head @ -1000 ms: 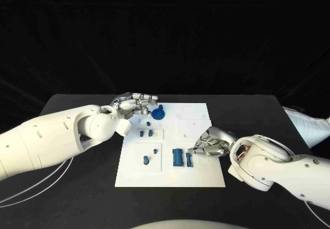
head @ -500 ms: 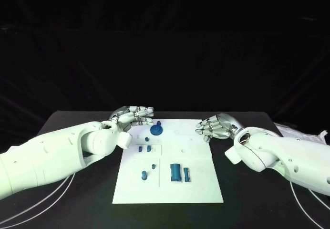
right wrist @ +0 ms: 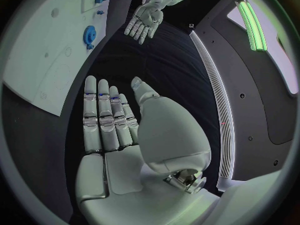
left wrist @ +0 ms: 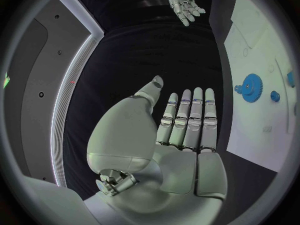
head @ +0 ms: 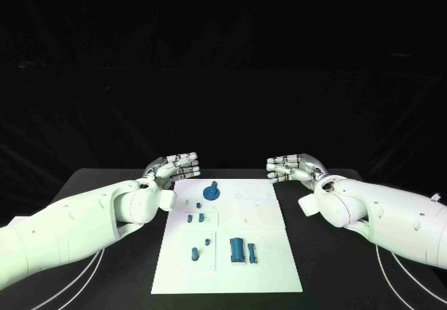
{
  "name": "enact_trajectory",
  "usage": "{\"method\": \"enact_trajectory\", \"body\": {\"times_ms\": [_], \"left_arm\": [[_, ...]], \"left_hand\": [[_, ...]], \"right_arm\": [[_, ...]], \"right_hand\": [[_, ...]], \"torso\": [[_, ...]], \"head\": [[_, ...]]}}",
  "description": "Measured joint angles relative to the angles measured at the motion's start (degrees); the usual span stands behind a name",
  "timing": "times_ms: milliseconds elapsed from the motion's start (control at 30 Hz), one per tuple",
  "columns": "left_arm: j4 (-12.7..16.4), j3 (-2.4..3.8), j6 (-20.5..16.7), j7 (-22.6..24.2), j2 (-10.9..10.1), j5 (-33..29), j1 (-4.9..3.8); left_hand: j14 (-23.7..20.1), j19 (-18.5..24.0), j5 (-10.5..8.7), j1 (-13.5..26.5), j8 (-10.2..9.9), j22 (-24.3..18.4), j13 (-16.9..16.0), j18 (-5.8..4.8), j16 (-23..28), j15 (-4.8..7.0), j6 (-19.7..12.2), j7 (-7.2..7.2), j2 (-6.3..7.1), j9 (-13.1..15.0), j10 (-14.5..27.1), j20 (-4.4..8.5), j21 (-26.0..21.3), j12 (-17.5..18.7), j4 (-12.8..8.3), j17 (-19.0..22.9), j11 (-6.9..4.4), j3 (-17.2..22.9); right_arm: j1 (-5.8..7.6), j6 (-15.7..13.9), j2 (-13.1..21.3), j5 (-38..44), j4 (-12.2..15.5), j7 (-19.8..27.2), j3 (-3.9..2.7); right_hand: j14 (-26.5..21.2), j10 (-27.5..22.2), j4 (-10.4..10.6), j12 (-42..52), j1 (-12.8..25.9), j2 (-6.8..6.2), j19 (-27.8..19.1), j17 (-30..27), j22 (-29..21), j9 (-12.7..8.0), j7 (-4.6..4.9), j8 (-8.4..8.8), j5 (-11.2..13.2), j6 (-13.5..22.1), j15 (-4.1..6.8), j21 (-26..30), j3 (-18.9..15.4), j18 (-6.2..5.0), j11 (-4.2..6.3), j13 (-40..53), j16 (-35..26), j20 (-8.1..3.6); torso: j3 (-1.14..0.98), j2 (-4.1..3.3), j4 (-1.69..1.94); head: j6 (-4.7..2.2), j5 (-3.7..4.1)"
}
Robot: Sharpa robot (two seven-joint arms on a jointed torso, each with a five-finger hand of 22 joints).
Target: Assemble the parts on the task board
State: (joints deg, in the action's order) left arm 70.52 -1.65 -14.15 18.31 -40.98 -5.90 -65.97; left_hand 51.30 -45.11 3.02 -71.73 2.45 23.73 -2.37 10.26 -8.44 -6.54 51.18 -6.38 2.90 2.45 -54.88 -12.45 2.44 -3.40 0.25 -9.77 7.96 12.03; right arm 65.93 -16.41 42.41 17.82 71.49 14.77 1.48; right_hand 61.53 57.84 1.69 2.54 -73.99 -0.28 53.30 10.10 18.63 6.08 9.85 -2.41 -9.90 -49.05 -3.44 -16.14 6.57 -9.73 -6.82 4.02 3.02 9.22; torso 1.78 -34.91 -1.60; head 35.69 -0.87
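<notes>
Right now the black table (head: 112, 271) carries the white task board (head: 270, 258). Both hands, left hand (head: 174, 167) and right hand (head: 294, 167), hover flat-fingered and empty beyond its far corners. A blue gear (head: 211, 192) stands on the board's far end, small blue parts (head: 243, 250) nearer.

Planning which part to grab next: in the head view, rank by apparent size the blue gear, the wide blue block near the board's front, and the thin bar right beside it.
1. Wide blue block
2. Blue gear, close to the block in size, so that order is unsure
3. Thin bar, clearly the slimmest
</notes>
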Motion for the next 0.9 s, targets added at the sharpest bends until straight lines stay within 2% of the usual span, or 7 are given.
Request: {"method": "enact_trajectory", "body": {"times_ms": [67, 167, 300, 467, 600, 733, 900], "left_arm": [[0.44, 0.00, -0.26, -0.04, -0.16, 0.04, 0.11], [1.89, 0.07, -1.13, -0.01, -0.42, 0.14, 0.70], [4.93, 0.44, -3.58, 0.59, -1.01, 0.49, 1.52], [10.28, 0.93, -9.35, 2.43, -2.11, 1.38, 3.09], [14.45, 1.20, -15.17, 4.47, -2.82, 2.35, 4.44], [17.34, 1.42, -20.59, 6.43, -3.38, 3.27, 5.28], [19.07, 1.56, -25.50, 8.30, -3.71, 4.22, 5.79]], "left_hand": [[-3.91, 3.44, -0.83, 5.51, -0.67, -1.82, 0.63, -1.17, 0.64, 0.50, -3.91, 0.44, -0.79, -0.64, 4.17, 0.96, -0.67, 0.95, -0.02, 0.75, -0.60, -0.93], [-9.47, 8.32, -1.68, 13.28, -1.36, -4.39, 1.32, -1.58, 1.59, 1.41, -9.47, 1.57, -1.63, -1.36, 10.11, 2.31, -1.33, 1.91, -0.11, 1.81, -1.44, -2.24], [-16.24, 14.29, -2.26, 22.74, -1.82, -7.51, 1.84, -2.81, 2.69, 3.87, -16.21, 3.94, -2.28, -1.91, 17.36, 3.96, -1.78, 2.56, -0.15, 3.09, -2.60, -3.82], [-22.65, 19.89, -2.39, 31.68, -2.05, -10.47, 2.13, -4.00, 5.14, 5.35, -22.62, 5.28, -2.63, -2.15, 24.19, 5.52, -2.08, 2.76, -0.20, 4.43, -5.34, -5.32], [-27.29, 24.00, -2.64, 38.18, -2.06, -12.63, 2.21, -4.08, 6.83, 5.94, -27.25, 5.82, -2.77, -2.27, 29.17, 6.63, -2.09, 3.07, -0.25, 6.92, -6.65, -6.36], [-30.79, 26.90, -2.63, 43.04, -2.06, -14.24, 2.26, -6.17, 7.35, 6.24, -30.72, 6.11, -2.83, -2.32, 32.88, 8.75, -2.09, 3.07, -0.25, 8.25, -7.28, -8.45], [-34.76, 30.49, -2.62, 48.63, -2.05, -16.10, 2.30, -8.11, 7.79, 6.41, -34.69, 6.28, -2.89, -2.37, 37.19, 10.86, -2.09, 3.07, -0.24, 9.12, -7.70, -10.49]], "right_arm": [[-0.16, -0.37, 0.15, -0.09, 0.45, -0.04, 0.00], [-0.73, -1.35, 0.37, -0.59, 1.86, 0.04, -0.06], [-1.67, -4.02, 0.71, -2.12, 5.12, 1.06, -0.42], [-3.35, -9.74, 1.30, -5.77, 10.70, 3.99, -0.88], [-4.59, -15.23, 1.74, -9.41, 14.58, 6.97, -1.16], [-5.38, -20.13, 2.11, -12.66, 17.04, 9.64, -1.34], [-5.73, -24.29, 2.26, -15.43, 18.28, 11.90, -1.43]], "right_hand": [[-4.65, -4.38, -0.50, -0.68, 5.60, 0.13, -4.04, -0.78, -1.42, -0.47, -0.75, 0.67, 0.74, 3.70, 0.92, 1.25, -0.50, 0.29, 0.50, -1.05, -0.85, -0.70], [-11.23, -10.58, -1.16, -1.41, 13.50, 0.20, -9.74, -1.87, -3.42, -2.09, -1.80, 1.33, 1.81, 8.94, 1.91, 2.96, -1.22, 1.34, 1.24, -2.21, -1.70, -1.68], [-19.31, -18.12, -1.37, -1.89, 23.20, 0.25, -16.73, -3.19, -5.87, -4.08, -3.11, 1.67, 3.11, 15.39, 2.68, 5.09, -3.83, 2.26, 3.55, -3.13, -2.22, -2.90], [-27.03, -25.39, -1.63, -2.14, 32.45, 0.28, -23.40, -4.46, -8.19, -5.21, -4.34, 2.00, 4.32, 21.55, 3.11, 7.12, -5.28, 3.13, 5.37, -3.63, -2.41, -4.48], [-32.23, -30.30, -1.65, -2.19, 38.71, 0.28, -27.92, -6.60, -9.77, -5.62, -6.56, 2.00, 6.62, 25.69, 3.26, 8.46, -5.74, 4.04, 6.13, -3.79, -2.64, -6.66], [-36.81, -34.60, -1.77, -2.19, 44.20, 0.30, -31.88, -8.33, -11.15, -5.82, -8.20, 2.00, 8.25, 29.31, 3.34, 9.69, -5.94, 6.71, 6.48, -3.87, -2.64, -7.91], [-41.46, -38.99, -1.62, -2.19, 49.87, 0.28, -35.93, -9.36, -12.57, -5.93, -9.13, 2.00, 9.12, 33.05, 3.43, 11.52, -6.10, 7.66, 6.65, -3.92, -2.64, -8.64]], "torso": [[-0.07, 0.10, 0.07], [-0.34, 0.65, 0.32], [-0.93, 1.96, 0.85], [-1.51, 3.16, 1.37], [-1.67, 3.51, 1.52], [-1.73, 3.64, 1.58], [-1.77, 3.70, 1.59]], "head": [[0.01, 0.04], [-0.25, 0.23], [-0.82, 0.57], [-1.24, 0.82], [-1.30, 0.86], [-1.31, 0.86], [-1.31, 0.87]]}}
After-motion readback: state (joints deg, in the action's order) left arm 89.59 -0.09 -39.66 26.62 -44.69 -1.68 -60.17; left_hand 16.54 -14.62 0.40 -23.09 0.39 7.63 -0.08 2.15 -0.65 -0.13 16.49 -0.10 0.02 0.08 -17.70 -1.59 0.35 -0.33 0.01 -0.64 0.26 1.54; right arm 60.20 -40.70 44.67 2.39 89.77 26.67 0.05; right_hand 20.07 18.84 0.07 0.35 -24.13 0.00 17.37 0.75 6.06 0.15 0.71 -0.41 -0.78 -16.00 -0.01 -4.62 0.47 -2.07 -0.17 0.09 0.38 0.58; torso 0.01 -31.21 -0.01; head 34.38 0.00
